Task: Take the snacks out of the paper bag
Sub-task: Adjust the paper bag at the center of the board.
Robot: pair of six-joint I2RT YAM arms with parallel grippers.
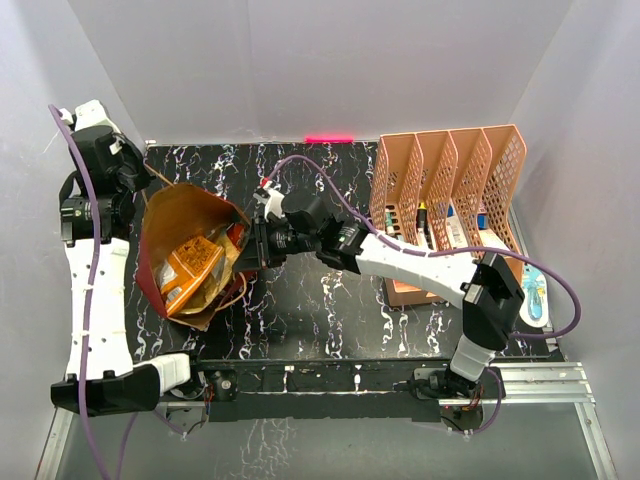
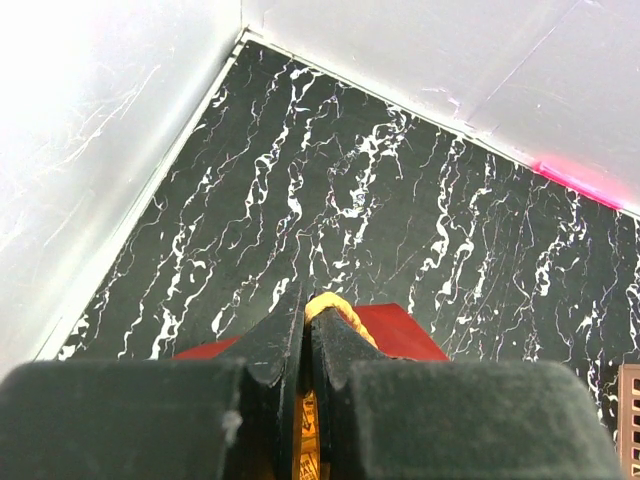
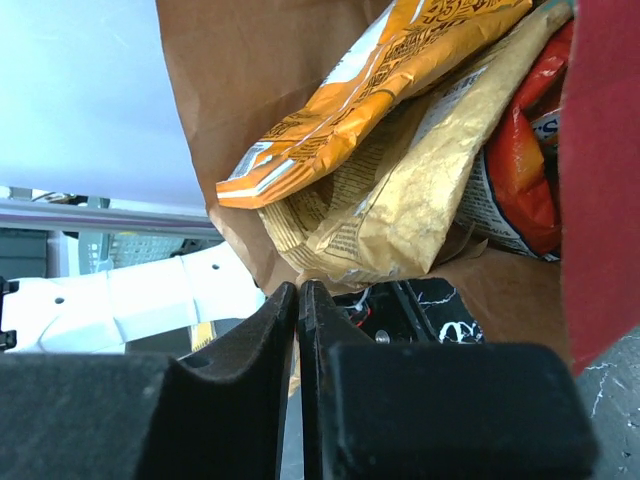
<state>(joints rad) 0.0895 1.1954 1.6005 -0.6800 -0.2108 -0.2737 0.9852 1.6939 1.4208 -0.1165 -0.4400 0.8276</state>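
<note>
A tall paper bag, red outside and brown kraft inside point(image 1: 165, 215), is held up by its handle at 9 o'clock on the black, white-veined marble desk point(image 1: 330, 320), its mouth gaping up and toward 3 o'clock. The snacks sit inside it: a flat glossy orange packet point(image 1: 190, 265) on top, a crinkled gold-brown packet point(image 3: 420, 200) under it, and a red packet point(image 3: 525, 170) pressed against the bag's red side.

The left jaws are together, clamped on the bag's handle above its 11 o'clock corner. The left wrist view shows the twisted yellow-brown handle between the tips. The right jaws are together too, with their tips at the bag's lip on its 3 o'clock side. Whether they pinch any paper cannot be told.

A pink mesh plastic desk organiser point(image 1: 450, 180) stands at 2 o'clock, well apart from the bag, with pens point(image 1: 422, 215) in its compartments. The white right arm point(image 1: 410, 260) stretches from 5 o'clock across the middle of the desk to the bag, and a purple cable point(image 1: 320, 175) loops over it. The white left arm point(image 1: 95, 290) fills the gap between the bag and the 9 o'clock wall.

White walls point(image 1: 300, 60) close the desk at 9, 12 and 3 o'clock, and a red light strip point(image 1: 330, 138) marks the 12 o'clock edge. A metal rail point(image 1: 540, 375) runs along the 6 o'clock edge. Bare desk lies between bag and organiser, and behind the bag toward 12 o'clock
</note>
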